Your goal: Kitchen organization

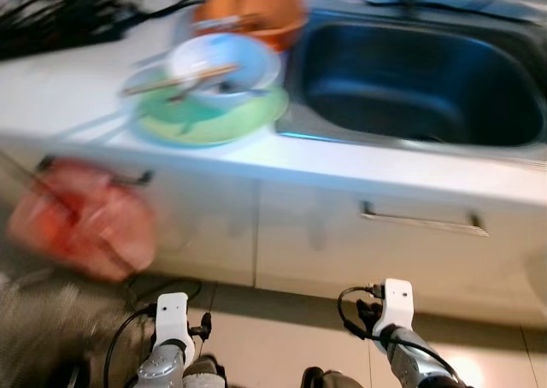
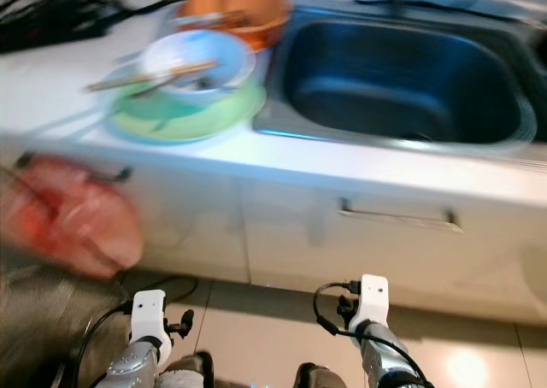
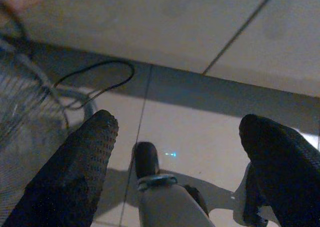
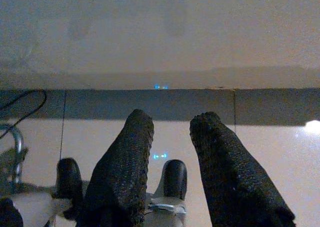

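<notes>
Both arms hang low in front of the cabinets, wrists bent down toward the tiled floor (image 1: 282,337). The left gripper (image 3: 180,152) has its fingers (image 3: 85,162) spread wide, nothing between them; the right gripper (image 4: 170,142) is narrow, a small gap, also empty.

On the counter (image 1: 77,89), at 11 o'clock, a blue bowl (image 1: 224,63) with chopsticks (image 1: 179,80) sits on a green plate (image 1: 214,119), an orange bowl (image 1: 252,12) behind it. The plate's rim lies close to the sink (image 1: 419,80) at 1 o'clock. A red bag (image 1: 81,217) hangs from a cabinet handle below the counter at 9 o'clock. A drawer handle (image 1: 423,221) shows at 3 o'clock. A cable (image 3: 95,82) trails over the floor near a wire rack (image 3: 25,112).
</notes>
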Controlling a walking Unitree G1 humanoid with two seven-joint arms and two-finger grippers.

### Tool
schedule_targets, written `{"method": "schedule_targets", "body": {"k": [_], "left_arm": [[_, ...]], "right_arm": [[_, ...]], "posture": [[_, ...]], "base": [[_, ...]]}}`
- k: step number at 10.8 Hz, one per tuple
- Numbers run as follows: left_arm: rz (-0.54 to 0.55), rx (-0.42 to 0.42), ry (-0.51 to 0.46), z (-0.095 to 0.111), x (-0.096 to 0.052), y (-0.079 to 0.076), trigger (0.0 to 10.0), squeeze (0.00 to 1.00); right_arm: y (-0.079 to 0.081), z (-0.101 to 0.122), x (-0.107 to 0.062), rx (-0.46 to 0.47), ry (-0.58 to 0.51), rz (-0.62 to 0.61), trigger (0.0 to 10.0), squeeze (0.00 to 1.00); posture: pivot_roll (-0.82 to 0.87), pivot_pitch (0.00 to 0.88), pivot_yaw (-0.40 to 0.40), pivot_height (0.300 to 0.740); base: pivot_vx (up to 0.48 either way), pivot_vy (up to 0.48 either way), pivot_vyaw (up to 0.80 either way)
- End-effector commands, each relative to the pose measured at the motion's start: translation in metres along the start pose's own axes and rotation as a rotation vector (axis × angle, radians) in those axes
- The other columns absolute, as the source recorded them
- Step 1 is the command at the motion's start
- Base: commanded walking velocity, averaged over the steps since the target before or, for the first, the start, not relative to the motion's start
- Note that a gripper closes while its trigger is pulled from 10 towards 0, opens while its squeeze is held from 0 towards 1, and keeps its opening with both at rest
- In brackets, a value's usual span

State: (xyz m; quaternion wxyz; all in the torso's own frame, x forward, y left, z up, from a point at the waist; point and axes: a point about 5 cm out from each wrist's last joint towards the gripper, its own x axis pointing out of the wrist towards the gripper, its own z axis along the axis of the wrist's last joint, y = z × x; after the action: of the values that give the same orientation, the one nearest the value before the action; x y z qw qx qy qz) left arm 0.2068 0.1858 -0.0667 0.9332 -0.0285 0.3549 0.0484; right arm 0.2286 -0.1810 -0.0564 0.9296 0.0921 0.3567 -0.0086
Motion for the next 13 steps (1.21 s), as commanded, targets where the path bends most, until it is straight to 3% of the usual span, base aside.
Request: {"method": "schedule_targets", "body": {"k": [1, 3, 7, 12, 13], "left_arm": [[0.003, -0.01, 0.026, -0.0066, -0.0018, 0.0001, 10.0, 0.0], [0.004, -0.011, 0.028, -0.0073, -0.002, 0.0003, 10.0, 0.0], [0.011, -0.014, 0.034, -0.0081, -0.0021, 0.0006, 10.0, 0.0], [0.017, -0.012, 0.038, -0.0088, -0.0023, 0.0014, 10.0, 0.0], [0.016, -0.013, 0.038, -0.0087, -0.0023, 0.0012, 10.0, 0.0]], "right_arm": [[-0.0047, -0.0088, -0.0028, 0.011, 0.034, -0.015, 10.0, 0.0], [-0.0049, -0.0089, -0.0029, 0.009, 0.034, -0.013, 10.0, 0.0], [-0.0049, -0.0081, -0.0028, 0.009, 0.026, -0.014, 10.0, 0.0], [-0.0044, -0.0074, -0.0026, -0.022, 0.03, 0.003, 10.0, 0.0], [-0.004, -0.0068, -0.0027, -0.014, 0.022, 0.009, 10.0, 0.0]], "posture": [[0.14, 0.173, -0.038, 0.74], [0.14, 0.174, -0.039, 0.74], [0.14, 0.174, -0.041, 0.74], [0.14, 0.173, -0.04, 0.74], [0.14, 0.174, -0.042, 0.74]], "base": [[0.0, 0.0, -0.8], [0.0, 0.0, -0.8], [0.0, 0.0, 0.0], [0.315, 0.0, 0.0], [0.322, 0.0, 0.8]]}}
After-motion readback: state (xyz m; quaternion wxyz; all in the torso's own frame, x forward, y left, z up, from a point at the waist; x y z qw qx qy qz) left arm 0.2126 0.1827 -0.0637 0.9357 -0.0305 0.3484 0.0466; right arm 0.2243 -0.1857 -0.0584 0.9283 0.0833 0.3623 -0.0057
